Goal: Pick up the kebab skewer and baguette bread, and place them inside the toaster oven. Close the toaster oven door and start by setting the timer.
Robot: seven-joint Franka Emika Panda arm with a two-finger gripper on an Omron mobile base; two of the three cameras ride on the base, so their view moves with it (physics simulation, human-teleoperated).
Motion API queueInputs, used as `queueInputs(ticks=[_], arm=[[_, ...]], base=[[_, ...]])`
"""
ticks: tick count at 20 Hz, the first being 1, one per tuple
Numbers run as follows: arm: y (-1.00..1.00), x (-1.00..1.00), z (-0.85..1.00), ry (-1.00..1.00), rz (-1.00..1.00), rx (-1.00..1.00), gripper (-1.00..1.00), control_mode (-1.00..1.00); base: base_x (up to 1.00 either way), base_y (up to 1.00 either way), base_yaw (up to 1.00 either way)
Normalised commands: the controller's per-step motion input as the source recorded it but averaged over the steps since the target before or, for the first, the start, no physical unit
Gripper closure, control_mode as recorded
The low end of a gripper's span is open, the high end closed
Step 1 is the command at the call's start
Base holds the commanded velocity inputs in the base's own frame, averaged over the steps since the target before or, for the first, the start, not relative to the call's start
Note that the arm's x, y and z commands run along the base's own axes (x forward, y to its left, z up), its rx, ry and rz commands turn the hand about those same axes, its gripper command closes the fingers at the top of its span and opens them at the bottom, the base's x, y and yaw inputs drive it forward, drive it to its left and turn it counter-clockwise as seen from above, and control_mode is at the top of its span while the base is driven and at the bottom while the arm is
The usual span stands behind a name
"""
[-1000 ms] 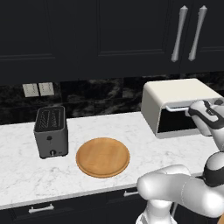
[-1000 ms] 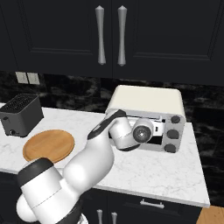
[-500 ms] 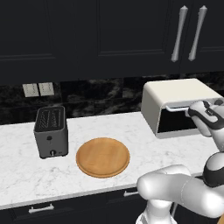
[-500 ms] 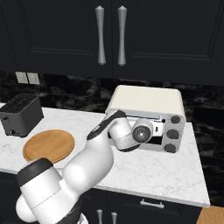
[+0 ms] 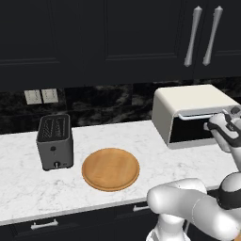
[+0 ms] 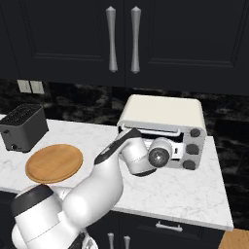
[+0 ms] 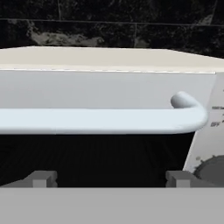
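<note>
The counter (image 5: 141, 141) carries the toaster oven (image 5: 193, 113) at its right end, a round board (image 5: 110, 168) at centre and a slot toaster (image 5: 55, 141) to the left. The oven door (image 7: 96, 157) is closed, its bar handle (image 7: 105, 120) running across the top edge. The gripper (image 7: 109, 179) faces the door just below the handle, fingers spread wide and holding nothing.

White marble-patterned surface (image 5: 117, 141) carries three items. Dark grey slot toaster (image 5: 55, 141) sits at 9 o'clock. Round flat wooden board (image 5: 110, 169) lies near centre, just beside the toaster, not touching. Boxy cream-white toaster oven (image 5: 193, 114) stands at 3 o'clock, well apart from the board.
</note>
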Motion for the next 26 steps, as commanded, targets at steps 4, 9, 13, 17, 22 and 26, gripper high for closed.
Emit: queueInputs(ticks=[4, 9, 13, 17, 22, 26], arm=[[-0.71, -0.1, 0.0, 0.0, 0.0, 0.01, -1.0, -1.0], [-0.71, -0.09, 0.0, 0.0, -0.01, 0.01, -1.0, -1.0], [-0.59, -0.13, 0.0, 0.01, -0.02, 0.0, -1.0, -1.0], [-0.42, -0.18, -0.03, 0.02, -0.03, 0.0, -1.0, -1.0], [-0.15, -0.17, -0.17, 0.0, -0.02, 0.0, -1.0, -1.0], [0.01, -0.03, -0.09, -0.02, 0.0, 0.0, -1.0, -1.0]], base=[[0.0, 0.0, 0.0], [0.0, 0.0, 0.0], [0.0, 0.0, 0.0], [0.0, 0.0, 0.0], [0.0, 0.0, 0.0], [0.0, 0.0, 0.0]])
